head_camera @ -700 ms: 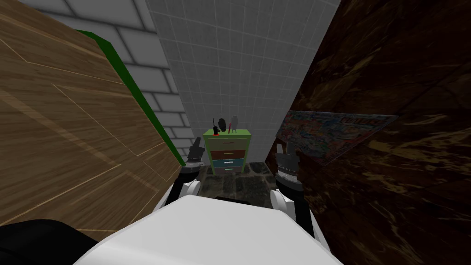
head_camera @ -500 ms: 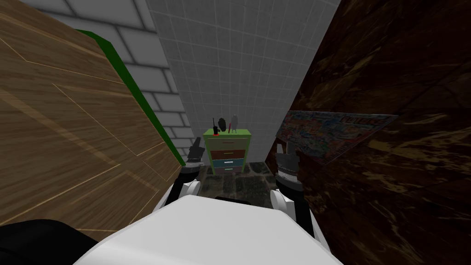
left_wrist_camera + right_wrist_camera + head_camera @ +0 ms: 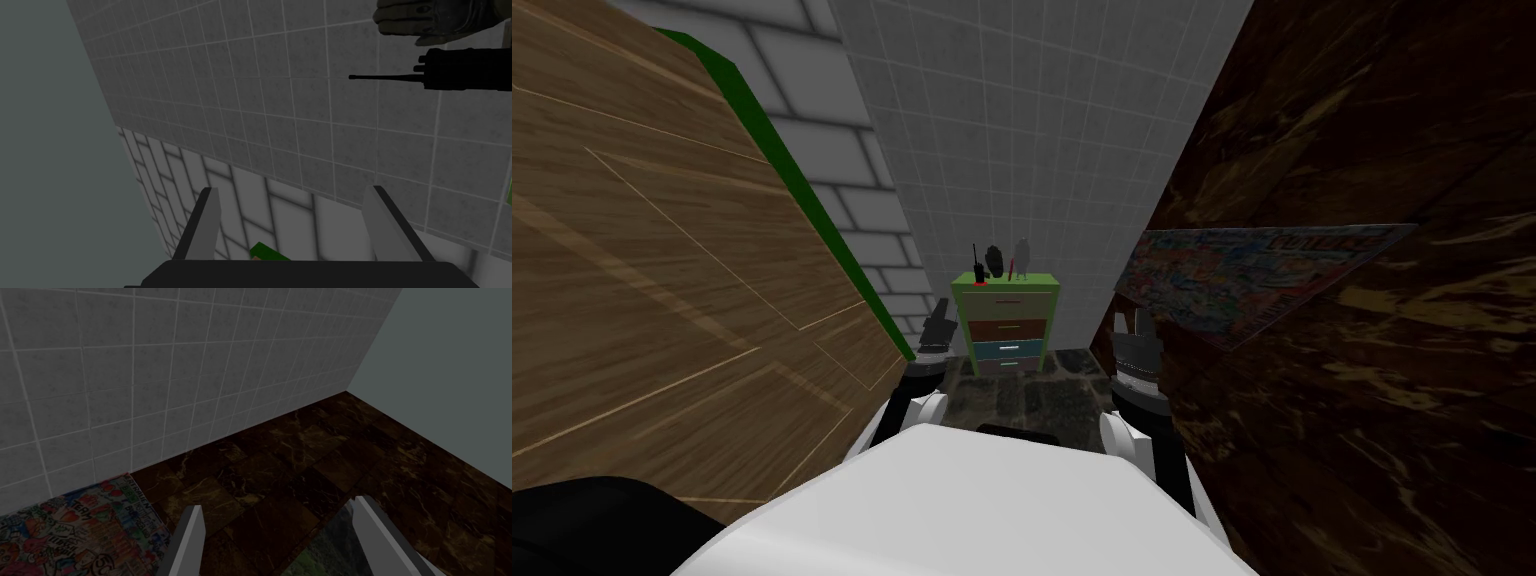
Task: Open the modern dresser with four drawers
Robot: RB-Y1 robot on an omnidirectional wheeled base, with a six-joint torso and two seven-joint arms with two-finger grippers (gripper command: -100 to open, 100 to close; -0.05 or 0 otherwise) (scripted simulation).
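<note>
Both released, left gripper (image 3: 939,320) and right gripper (image 3: 1140,324) are facing the mid-frame green four-drawer dresser (image 3: 1009,330), likely risking scraping the right-side dark marbled wall (image 3: 1362,140).

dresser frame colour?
Green. The dresser shows best in the head view.

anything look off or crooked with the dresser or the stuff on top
Nothing stands out. The green four-drawer dresser stands square against the grey tiled wall, its drawers look shut, and the black handheld radio on top is upright.
</note>
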